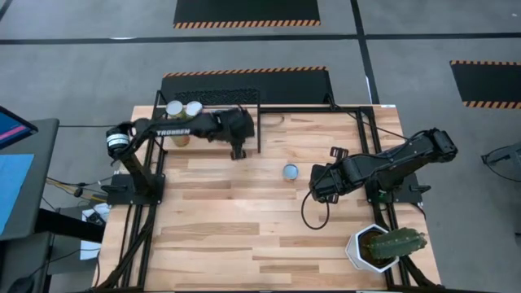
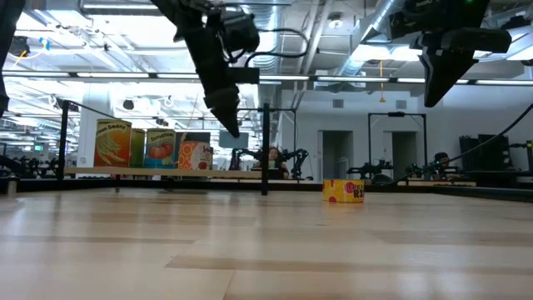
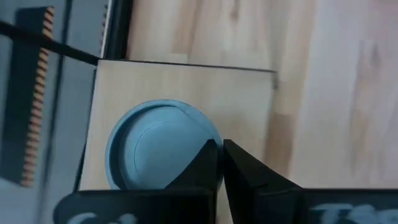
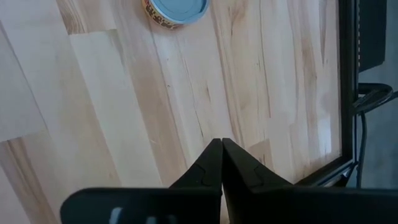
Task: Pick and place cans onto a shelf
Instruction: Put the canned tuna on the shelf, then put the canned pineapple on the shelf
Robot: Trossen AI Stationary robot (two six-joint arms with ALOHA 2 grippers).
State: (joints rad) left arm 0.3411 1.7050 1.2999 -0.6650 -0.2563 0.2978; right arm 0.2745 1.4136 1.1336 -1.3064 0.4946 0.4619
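— Mid-table sits one low can (image 1: 291, 171), alone; others stand on the shelf (image 3: 249, 93). I judge it rigid, light, slick-sided: grip across the wall.
— Grippers?
— Right gripper (image 4: 221, 144) near it, fingers pressed together, empty. Left gripper (image 3: 220, 146) likewise closed, above a shelved can (image 3: 158, 146).

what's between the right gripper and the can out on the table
Nothing: only bare planked tabletop lies between the right gripper and the loose can, as the right wrist view shows. The high view agrees.
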